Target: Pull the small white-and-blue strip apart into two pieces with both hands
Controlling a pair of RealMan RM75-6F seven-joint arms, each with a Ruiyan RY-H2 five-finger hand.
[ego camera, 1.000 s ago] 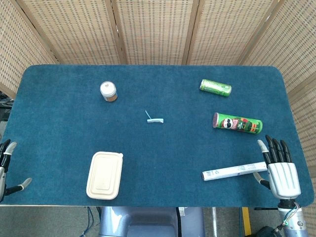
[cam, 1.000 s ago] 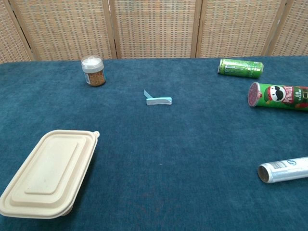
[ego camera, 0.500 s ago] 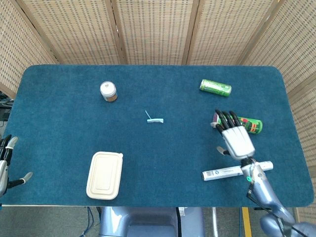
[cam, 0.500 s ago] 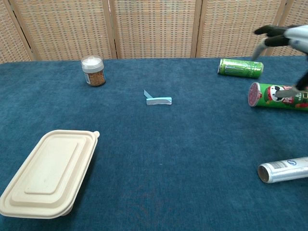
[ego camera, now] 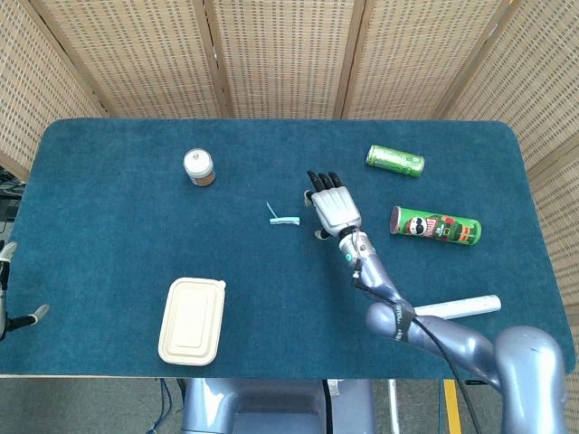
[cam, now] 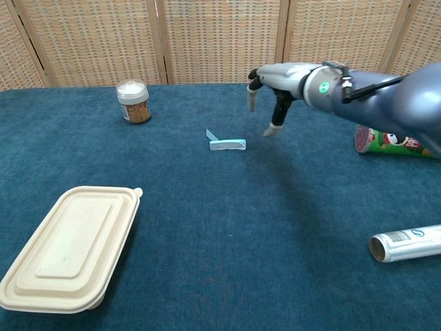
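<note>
While the small white-and-blue strip (ego camera: 284,219) lies untouched mid-way across the blue felt surface (ego camera: 109,235), the right robot hand (ego camera: 333,206) is held just beside it, fingers spread and empty, for a grasp, and the left robot hand (ego camera: 7,303), also open, is parked at the edge.

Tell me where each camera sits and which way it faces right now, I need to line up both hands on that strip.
Head view: high above the near edge, looking steeply down on the whole table; shows the right hand and arm beside the strip, and the left hand at the left border.
Chest view: above the near edge, looking slantwise down across the table toward the screens; shows only the right hand and forearm above the cloth.
Shared: strip, right hand, jar, lidded box, foil roll, chip tube.
</note>
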